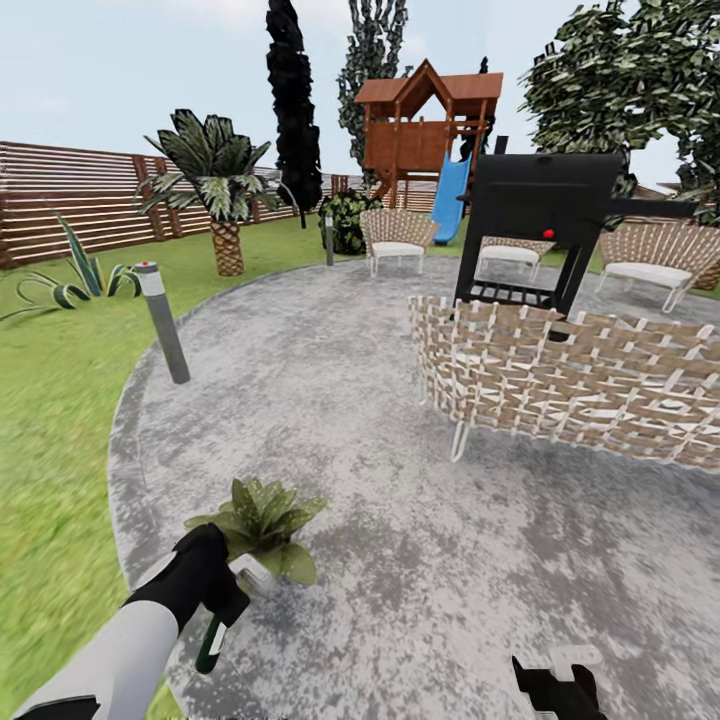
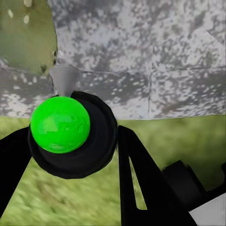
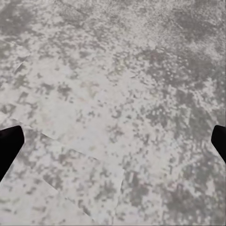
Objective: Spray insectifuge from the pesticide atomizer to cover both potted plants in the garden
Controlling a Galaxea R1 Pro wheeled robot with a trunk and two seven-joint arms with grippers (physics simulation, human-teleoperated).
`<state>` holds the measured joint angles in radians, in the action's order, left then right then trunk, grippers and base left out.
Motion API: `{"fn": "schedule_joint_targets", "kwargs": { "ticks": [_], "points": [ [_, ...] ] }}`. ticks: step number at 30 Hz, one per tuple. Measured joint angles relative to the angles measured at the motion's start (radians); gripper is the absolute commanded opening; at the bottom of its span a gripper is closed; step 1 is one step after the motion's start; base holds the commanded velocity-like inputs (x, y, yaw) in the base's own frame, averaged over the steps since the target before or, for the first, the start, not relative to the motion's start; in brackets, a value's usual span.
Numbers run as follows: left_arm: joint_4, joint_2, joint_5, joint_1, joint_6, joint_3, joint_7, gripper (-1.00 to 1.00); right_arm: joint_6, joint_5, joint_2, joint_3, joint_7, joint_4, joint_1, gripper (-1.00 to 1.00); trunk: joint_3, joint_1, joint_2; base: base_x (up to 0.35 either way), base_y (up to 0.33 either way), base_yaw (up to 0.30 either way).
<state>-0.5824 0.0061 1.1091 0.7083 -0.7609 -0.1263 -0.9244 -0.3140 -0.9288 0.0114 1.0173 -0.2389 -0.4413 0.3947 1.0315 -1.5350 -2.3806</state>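
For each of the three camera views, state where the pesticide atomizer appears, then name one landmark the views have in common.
Head view: the pesticide atomizer is at lower left, held in the left gripper, beside a potted plant.
Left wrist view: its round dark body with a bright green spot sits between the gripper's fingers.
Right wrist view: not in it.
Shared landmark: the grey stone paving.

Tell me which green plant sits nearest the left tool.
The small olive-green rosette plant on the grey paving, right beside the left tool; the palm and striped agave stand far off on the lawn.
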Motion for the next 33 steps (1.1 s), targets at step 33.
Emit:
{"fn": "schedule_joint_targets", "kwargs": {
  "ticks": [33],
  "points": [
    [-0.029, -0.023, 0.0, 0.004, -0.071, 0.011, 0.0, -1.0, 0.0, 0.0, -0.002, 0.001, 0.0, -0.002, 0.0, 1.0, 0.0, 0.0, 0.0, 0.034, -0.121, 0.087]
  ]
}}
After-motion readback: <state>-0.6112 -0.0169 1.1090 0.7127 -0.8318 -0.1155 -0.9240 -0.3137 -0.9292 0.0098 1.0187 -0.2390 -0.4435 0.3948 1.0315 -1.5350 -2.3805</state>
